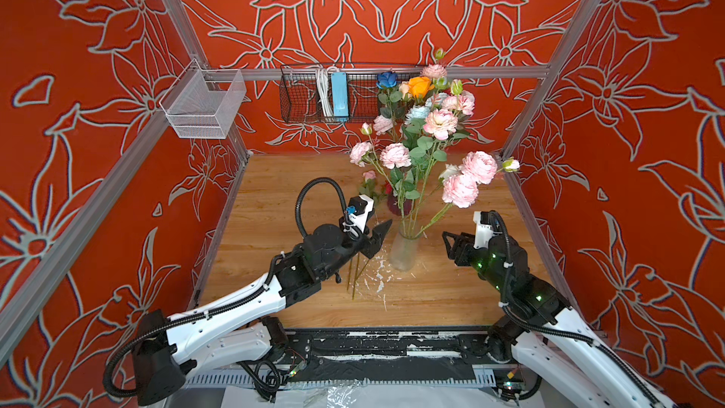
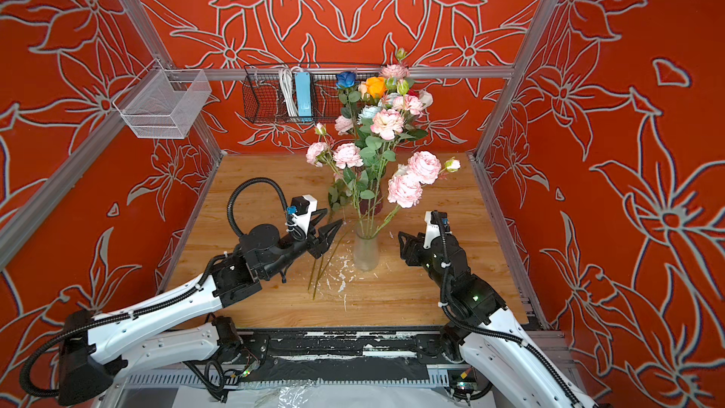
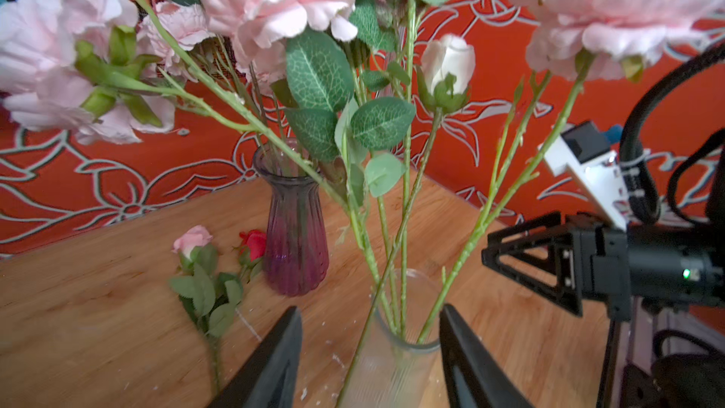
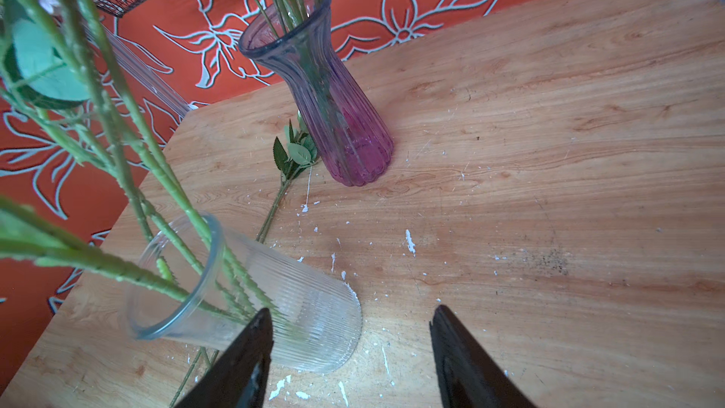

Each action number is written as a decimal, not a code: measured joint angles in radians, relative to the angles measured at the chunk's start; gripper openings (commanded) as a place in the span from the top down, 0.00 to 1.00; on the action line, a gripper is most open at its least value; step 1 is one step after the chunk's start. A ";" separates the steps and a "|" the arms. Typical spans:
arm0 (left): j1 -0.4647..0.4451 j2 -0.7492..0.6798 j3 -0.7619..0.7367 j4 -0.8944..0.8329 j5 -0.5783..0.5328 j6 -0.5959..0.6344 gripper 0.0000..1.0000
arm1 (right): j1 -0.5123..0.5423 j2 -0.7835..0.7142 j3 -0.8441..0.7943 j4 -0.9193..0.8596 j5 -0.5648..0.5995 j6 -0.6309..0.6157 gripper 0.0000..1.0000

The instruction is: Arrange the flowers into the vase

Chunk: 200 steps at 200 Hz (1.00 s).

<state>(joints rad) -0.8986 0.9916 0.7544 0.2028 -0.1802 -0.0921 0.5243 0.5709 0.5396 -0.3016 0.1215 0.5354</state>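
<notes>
1. While the left gripper [image 2: 331,218] hangs at 9 o'clock of the clear vase [image 1: 404,255], its jaws stand released. In the left wrist view one finger lies on each side of the vase's rim, with a gap on both sides.
2. The right gripper [image 1: 447,239] sits at 3 o'clock of that vase, near it but apart. Its jaws are spread and empty, and the right wrist view shows the lower end of the vase and bare table [image 1: 451,300] between them.
3. Most of the flowers [image 1: 441,123] stand in glass. The clear vase holds several green stems that fan outward. Pale pink blooms [image 1: 394,155] lean toward 11 o'clock, others toward 2 o'clock, and a white rosebud [image 3: 447,58] sits among them.
4. The purple vase [image 3: 296,237] stands upright at 12 o'clock of the clear one. It carries a taller bunch topped by a blue rose [image 1: 386,79] and an orange rose [image 1: 419,86], with more pink heads beside them.
5. Two flowers lie flat on the wood. A small pink rosebud [image 3: 192,238] and a red rose [image 3: 254,243] rest at 9 o'clock of the purple vase's foot, the red one just beside it. The loose stems [image 4: 274,206] run toward 7 o'clock of the clear vase and pass under the left gripper.
6. White flecks [image 4: 410,241] dot the table around the clear vase.
7. A black wire basket [image 1: 298,107] hangs on the back wall at 12 o'clock, and a white mesh basket [image 1: 196,111] hangs on the frame rail at 10 o'clock.
</notes>
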 measured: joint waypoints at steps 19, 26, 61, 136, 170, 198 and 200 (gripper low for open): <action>0.000 0.027 0.000 -0.075 -0.005 0.009 0.41 | 0.000 0.001 0.000 0.000 -0.005 0.000 0.35; 0.000 0.045 0.000 -0.097 -0.006 0.014 0.41 | 0.000 0.002 0.000 0.000 -0.007 0.000 0.35; 0.000 0.157 0.005 -0.187 -0.005 0.058 0.41 | 0.000 0.000 0.001 -0.001 -0.015 0.000 0.34; 0.017 0.310 0.048 -0.208 -0.008 0.139 0.57 | 0.000 -0.027 0.002 -0.021 -0.015 0.000 0.34; 0.038 0.325 0.048 -0.159 -0.002 0.158 0.63 | 0.000 -0.040 0.003 -0.033 -0.014 -0.001 0.35; 0.047 0.353 0.048 -0.128 0.011 0.163 0.63 | 0.000 -0.040 0.003 -0.040 -0.014 -0.003 0.35; 0.047 0.354 0.048 -0.126 0.011 0.163 0.64 | 0.000 -0.040 0.003 -0.040 -0.014 -0.003 0.35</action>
<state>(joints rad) -0.8516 1.3460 0.8021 0.0765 -0.1688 0.0708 0.5243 0.5304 0.5426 -0.3416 0.1074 0.5320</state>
